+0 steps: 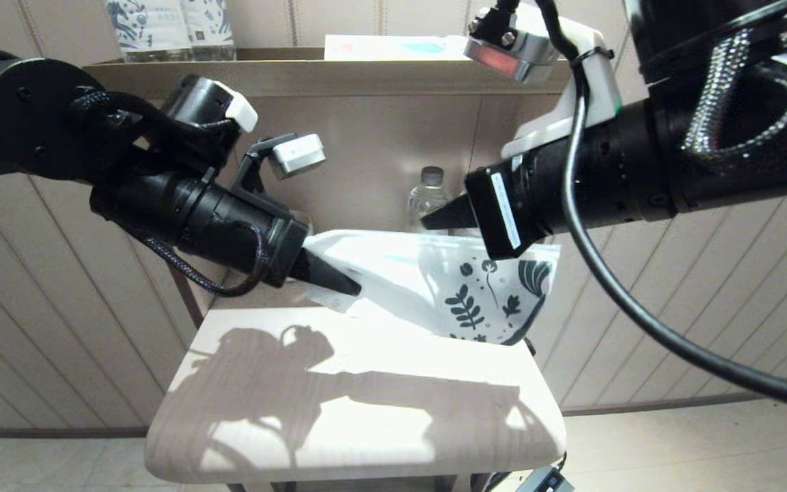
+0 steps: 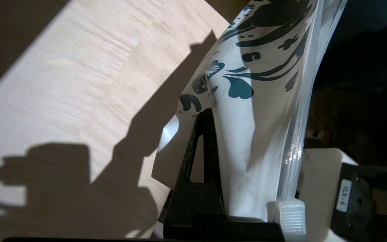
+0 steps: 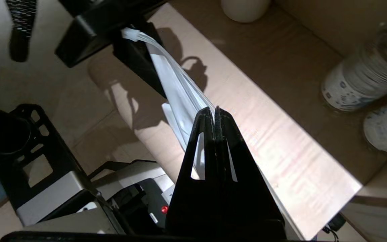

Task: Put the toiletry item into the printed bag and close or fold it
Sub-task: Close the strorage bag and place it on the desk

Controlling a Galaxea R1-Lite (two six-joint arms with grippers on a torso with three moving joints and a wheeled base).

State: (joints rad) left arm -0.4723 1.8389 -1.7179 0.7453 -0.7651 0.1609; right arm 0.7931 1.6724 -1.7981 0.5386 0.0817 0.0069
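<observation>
Head view: the printed bag (image 1: 434, 287) hangs above the table (image 1: 366, 410), contents hidden, toothbrush unseen. Left gripper (image 1: 339, 283) pinches its plain end. Right wrist view: right gripper (image 3: 213, 112) clamps the zip edge.

A pale wooden tabletop (image 1: 366, 424) with rounded corners stands in front of a beige wall (image 1: 45, 314) lined with thin slanted grooves, and strong light falls on the wood and casts hard dark shadows (image 1: 339, 403) across it. Behind it, a tan shelf unit (image 1: 366, 75) carries patterned bottles (image 1: 168, 27) at the far left of its top ledge, with a clear water bottle (image 1: 427, 198) in the recess below. The floor (image 1: 694, 444) is light-coloured, with a dark skirting strip (image 1: 639, 406) along the wall.
</observation>
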